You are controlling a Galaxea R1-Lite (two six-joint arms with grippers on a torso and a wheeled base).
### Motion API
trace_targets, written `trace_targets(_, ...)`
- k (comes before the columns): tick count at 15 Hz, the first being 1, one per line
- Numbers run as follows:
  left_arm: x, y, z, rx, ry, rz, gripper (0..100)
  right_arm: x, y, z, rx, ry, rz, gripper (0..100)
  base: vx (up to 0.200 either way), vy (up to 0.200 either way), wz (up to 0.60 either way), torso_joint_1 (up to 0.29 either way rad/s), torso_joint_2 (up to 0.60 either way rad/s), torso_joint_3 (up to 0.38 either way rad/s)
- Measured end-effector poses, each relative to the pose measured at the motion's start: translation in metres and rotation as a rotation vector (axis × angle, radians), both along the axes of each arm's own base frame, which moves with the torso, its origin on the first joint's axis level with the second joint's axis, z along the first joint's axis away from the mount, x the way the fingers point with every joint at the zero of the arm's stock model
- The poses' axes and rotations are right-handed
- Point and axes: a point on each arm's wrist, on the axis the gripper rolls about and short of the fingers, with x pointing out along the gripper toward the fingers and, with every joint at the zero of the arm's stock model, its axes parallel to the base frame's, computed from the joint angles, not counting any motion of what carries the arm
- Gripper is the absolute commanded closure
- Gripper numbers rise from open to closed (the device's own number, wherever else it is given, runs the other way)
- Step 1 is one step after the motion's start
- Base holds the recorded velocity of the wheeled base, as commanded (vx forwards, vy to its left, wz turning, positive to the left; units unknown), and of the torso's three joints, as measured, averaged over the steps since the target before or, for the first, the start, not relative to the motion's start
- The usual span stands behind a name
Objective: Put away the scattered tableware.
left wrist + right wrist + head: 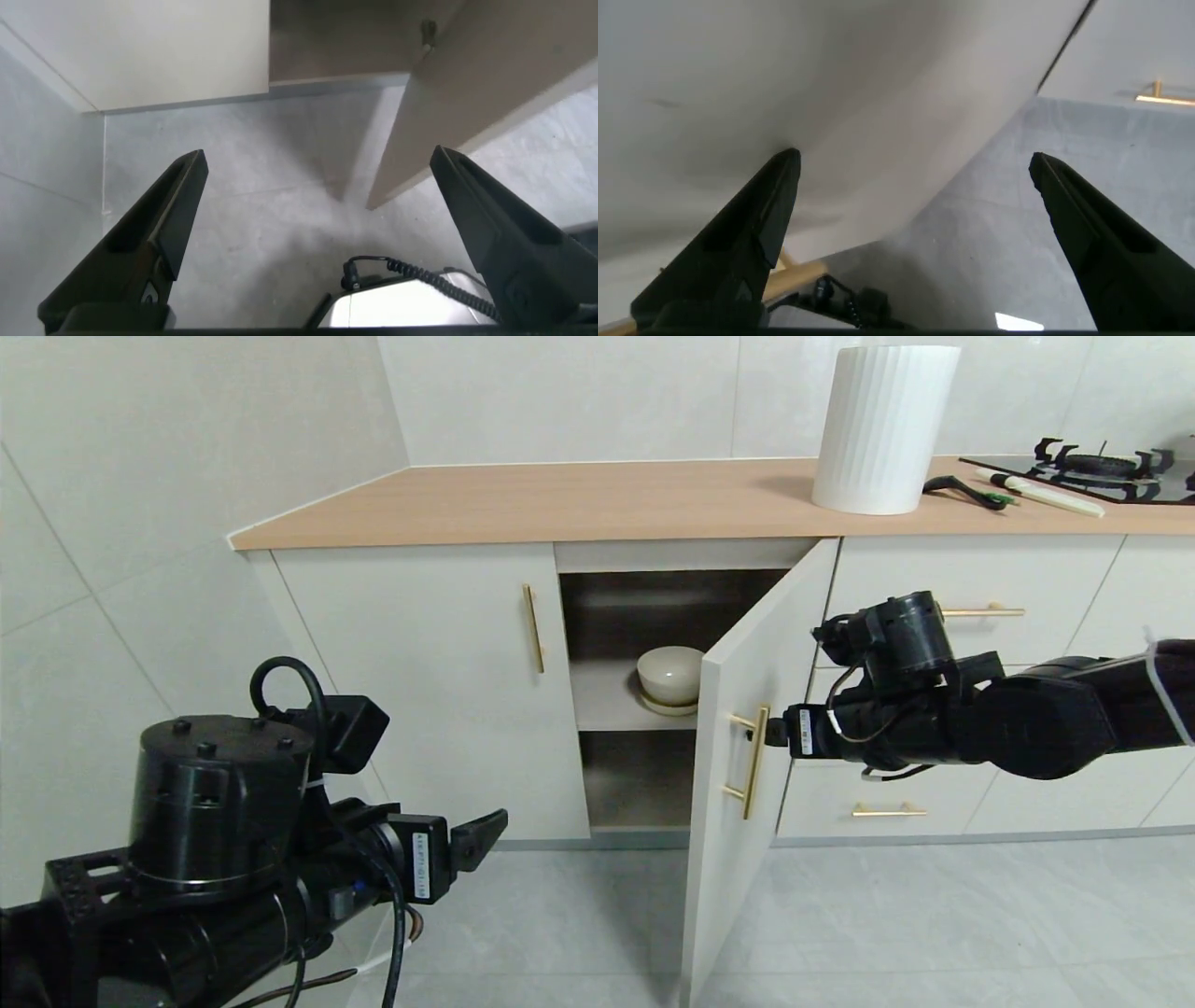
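Head view puts the bowl (669, 674) ahead of my right tool (771, 733) and across to its left, behind the open cupboard door (747, 644), on the middle shelf (607, 695). It rests on a shallow plate (667, 708) of the same pale glaze.

Both look ceramic to me: stiff, moderately heavy, slick and liable to chip. If I take the bowl, I would pinch its rim with 1 finger inside and 1 outside. I would lift it alone, since the plate could slide under it.

The right tool hangs released, fingers spread wide, just beside the door's gold handle (750, 761). I cannot tell whether it touches the bar. The door should swing lightly, and the middle of that slim bar is the place to hold.

My left tool (471, 845) is low over the floor (280, 215), well short of the cupboard and to the left of the door. It is also spread and grasping nothing.

Above the right tool and well beyond it, the counter (560, 499) carries a tall white ribbed canister (882, 429). Beside that lie a black utensil (962, 490) and a pale long one (1041, 492), next to the hob (1102, 467). Both seem light and thin, so a pinch across the middle of the shaft would suit them.
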Motion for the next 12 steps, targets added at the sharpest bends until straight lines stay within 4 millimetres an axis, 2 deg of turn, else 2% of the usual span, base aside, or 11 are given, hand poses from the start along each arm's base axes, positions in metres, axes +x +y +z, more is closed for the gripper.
trace_targets(2, -0.001, 0.001, 0.001, 0.003, -0.005, -0.003, 0, 0.008, 0.003, -0.011, 0.013, 0.002, -0.014, 0, 0.000, 0.000, 0.00, 0.000, 0.00, 0.000)
trace_targets(5, -0.002, 0.001, 0.002, 0.001, -0.005, -0.003, 0, 0.019, 0.008, -0.019, 0.056, -0.037, -0.062, 0, 0.200, 0.000, 0.00, 0.001, 0.00, 0.004)
trace_targets(8, -0.002, 0.001, 0.002, 0.000, -0.006, -0.002, 0, 0.022, 0.009, -0.026, 0.062, -0.026, -0.070, 0, 0.200, 0.000, 0.00, 0.006, 0.00, 0.002)
trace_targets(12, -0.002, 0.001, 0.002, -0.001, -0.008, -0.002, 0, 0.029, 0.012, -0.030, 0.105, -0.015, -0.100, 0, 0.000, 0.000, 0.00, 0.000, 0.00, 0.000)
